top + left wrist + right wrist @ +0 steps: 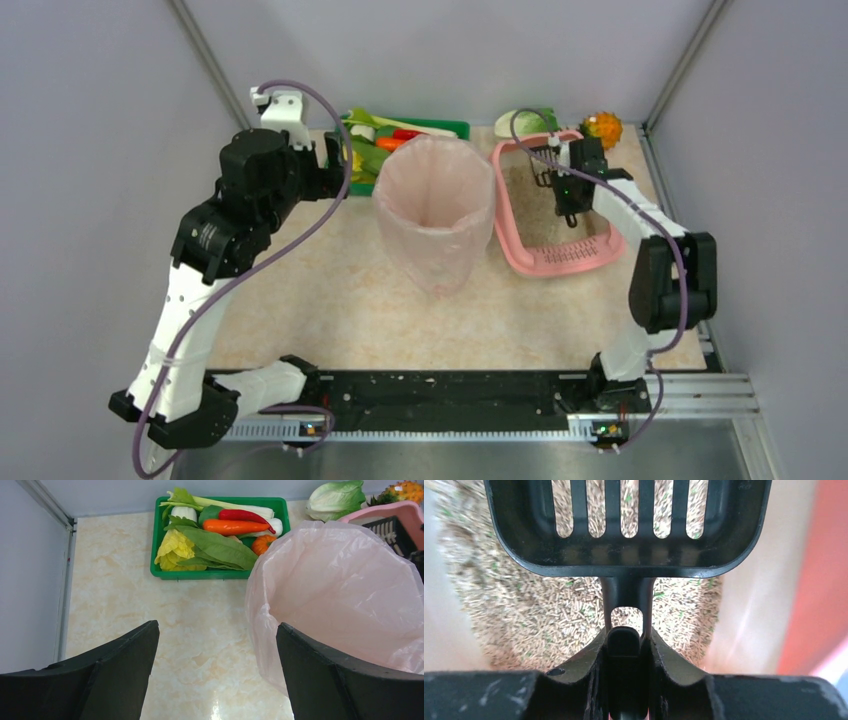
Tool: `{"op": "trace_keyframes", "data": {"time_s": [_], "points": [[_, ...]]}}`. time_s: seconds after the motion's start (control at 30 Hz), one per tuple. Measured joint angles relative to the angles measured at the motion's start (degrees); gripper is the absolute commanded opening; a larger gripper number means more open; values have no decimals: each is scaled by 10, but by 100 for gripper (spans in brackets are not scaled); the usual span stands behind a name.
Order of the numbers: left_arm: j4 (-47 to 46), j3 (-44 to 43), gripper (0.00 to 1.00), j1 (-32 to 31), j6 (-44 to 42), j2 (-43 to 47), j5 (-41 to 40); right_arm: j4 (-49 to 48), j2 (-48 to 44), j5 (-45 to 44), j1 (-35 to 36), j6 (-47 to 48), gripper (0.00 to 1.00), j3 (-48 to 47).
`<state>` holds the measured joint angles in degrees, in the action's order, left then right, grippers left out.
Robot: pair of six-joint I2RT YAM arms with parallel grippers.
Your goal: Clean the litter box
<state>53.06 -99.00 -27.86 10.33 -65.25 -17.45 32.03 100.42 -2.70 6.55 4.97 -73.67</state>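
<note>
Right wrist: right gripper (626,641) clamped on black slotted scoop (629,562) handle, over litter | litter box (560,265) right of bag-lined bin (435,200) | left gripper (217,630) gaping, left of bin | box likely stiff, litter loose and spillable; hold by rim

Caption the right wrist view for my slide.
Right claw grips a black slotted scoop over beige litter in the litter box.

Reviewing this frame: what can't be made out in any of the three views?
- Right wrist: the scoop has its front cut off by the top edge.
- Left wrist: the bag-lined bin hides its own bottom and most of the litter box.
- Top external: litter too small to spot clumps; the right end effector covers part of it.
</note>
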Motion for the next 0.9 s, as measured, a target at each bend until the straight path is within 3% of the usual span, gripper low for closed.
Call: {"op": "trace_keyframes", "data": {"time_s": [0.3, 0.9], "points": [[-14, 17, 92, 0, 0, 2, 0, -97, -134, 42, -1, 10, 0, 71], [-34, 43, 92, 0, 0, 14, 7, -68, -163, 178, -39, -25, 0, 95]]}}
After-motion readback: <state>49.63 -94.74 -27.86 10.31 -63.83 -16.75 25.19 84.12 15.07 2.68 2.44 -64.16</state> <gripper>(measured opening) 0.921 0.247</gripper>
